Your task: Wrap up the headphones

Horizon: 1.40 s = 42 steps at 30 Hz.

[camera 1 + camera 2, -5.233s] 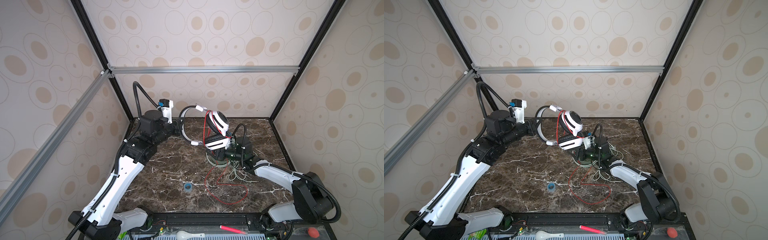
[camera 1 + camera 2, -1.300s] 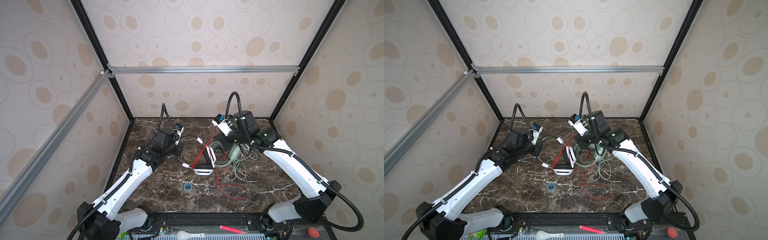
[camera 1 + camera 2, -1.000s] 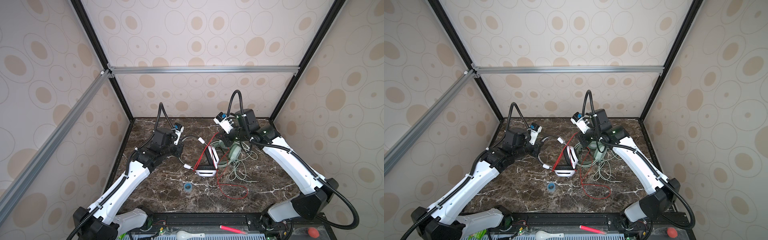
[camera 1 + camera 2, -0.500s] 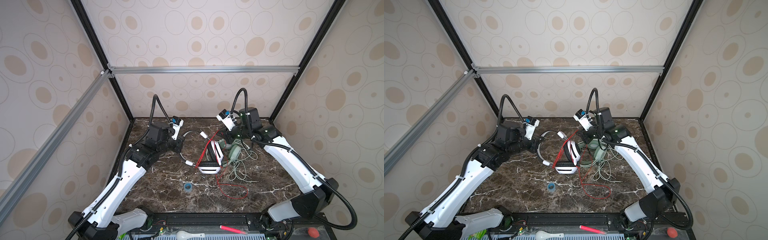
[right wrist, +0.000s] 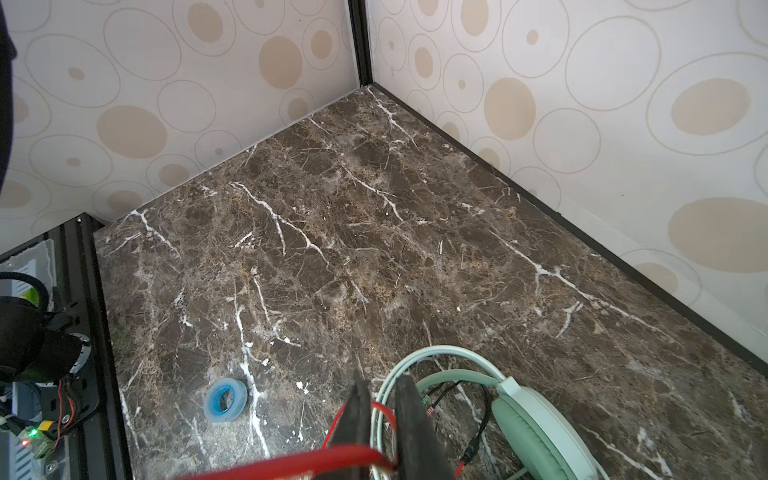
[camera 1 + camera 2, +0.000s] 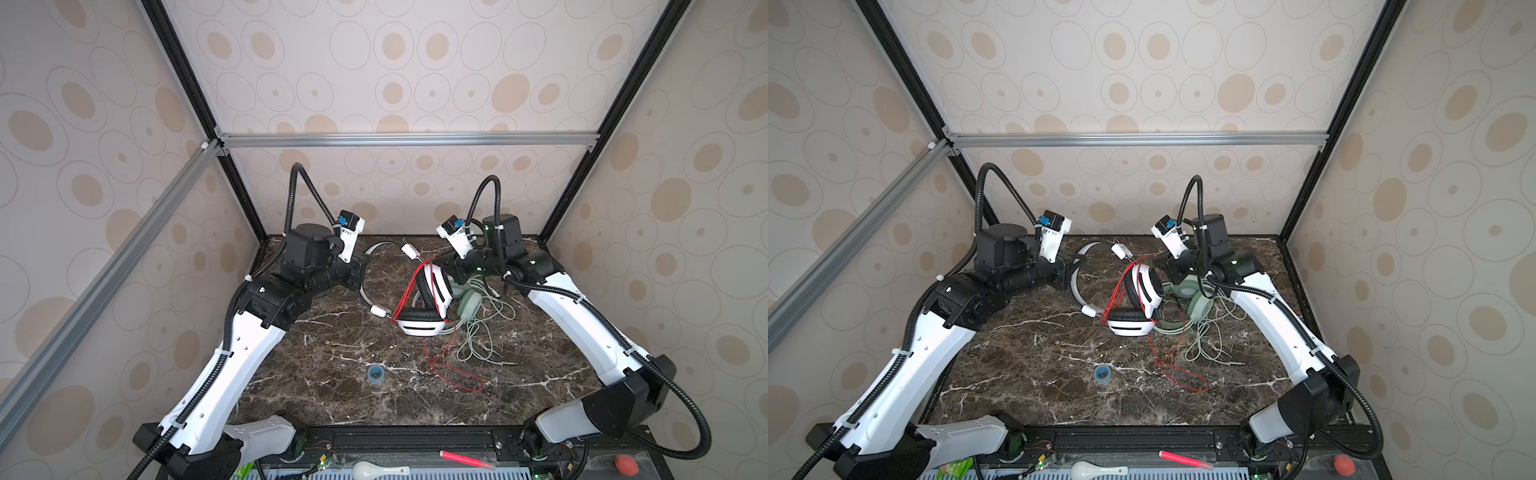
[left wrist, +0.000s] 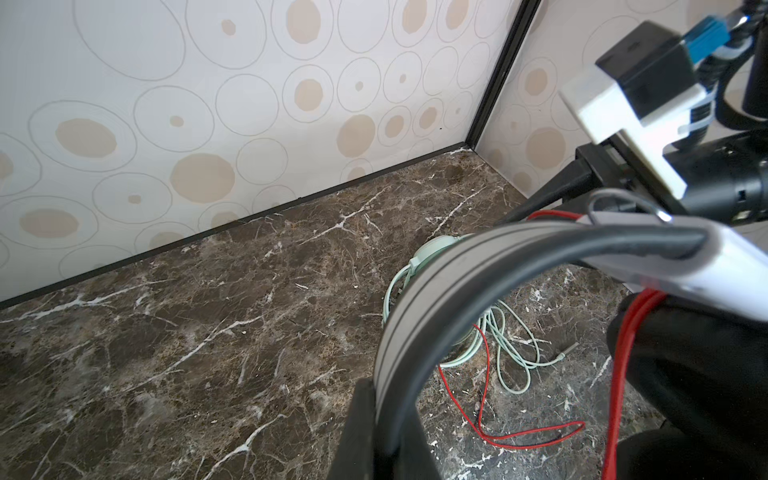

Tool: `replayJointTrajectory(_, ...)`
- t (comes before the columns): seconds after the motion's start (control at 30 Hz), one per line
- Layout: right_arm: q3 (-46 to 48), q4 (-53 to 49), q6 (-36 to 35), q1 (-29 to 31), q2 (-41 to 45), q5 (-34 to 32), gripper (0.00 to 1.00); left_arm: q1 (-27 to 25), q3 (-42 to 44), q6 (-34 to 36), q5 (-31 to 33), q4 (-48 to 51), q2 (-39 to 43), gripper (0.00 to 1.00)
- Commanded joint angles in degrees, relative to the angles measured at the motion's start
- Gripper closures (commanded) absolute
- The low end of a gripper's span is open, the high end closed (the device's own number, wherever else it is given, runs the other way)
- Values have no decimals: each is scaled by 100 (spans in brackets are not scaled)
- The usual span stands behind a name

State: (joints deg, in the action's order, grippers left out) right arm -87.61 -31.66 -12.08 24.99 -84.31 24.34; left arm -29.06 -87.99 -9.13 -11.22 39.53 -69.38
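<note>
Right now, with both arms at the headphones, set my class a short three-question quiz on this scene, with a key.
1. True or false: the left gripper is shut on the headband of the white-and-black headphones.
2. Where does the blue roll lie? A in the left gripper; B on the table, nearer the front edge than the headphones; C hung on the headband.
3. Fill in: in the right wrist view, the cord passing between the fingers of the right gripper is ____.
Key: 1 true; 2 B; 3 red.
</note>
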Motion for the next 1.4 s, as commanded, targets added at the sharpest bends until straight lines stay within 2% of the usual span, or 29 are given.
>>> replayJointTrajectory(0.0,5,71,-73,-41,38,-259,85,-44,-451,48,77,-9,-60,100)
replayJointTrajectory(0.53,-415,-310,-257,-41,165,-697,86,-46,-382,266,1625,-13,-181,100)
replayJointTrajectory(0.73,-389,-487,-431,-38,273,-907,85,-40,-439,358,1392,-93,-304,100)
replayJointTrajectory(0.93,-424,-647,-827,-38,227,-1336,85,-47,-633,553,1405,154,-365,100)
replayJointTrajectory(1.1,-559,-651,-1002,-35,76,-1439,84,-53,-761,623,1367,301,-359,100)
replayJointTrajectory(1.37,-416,-217,-1049,-1,-43,-1420,82,-65,-940,513,661,351,-284,100)
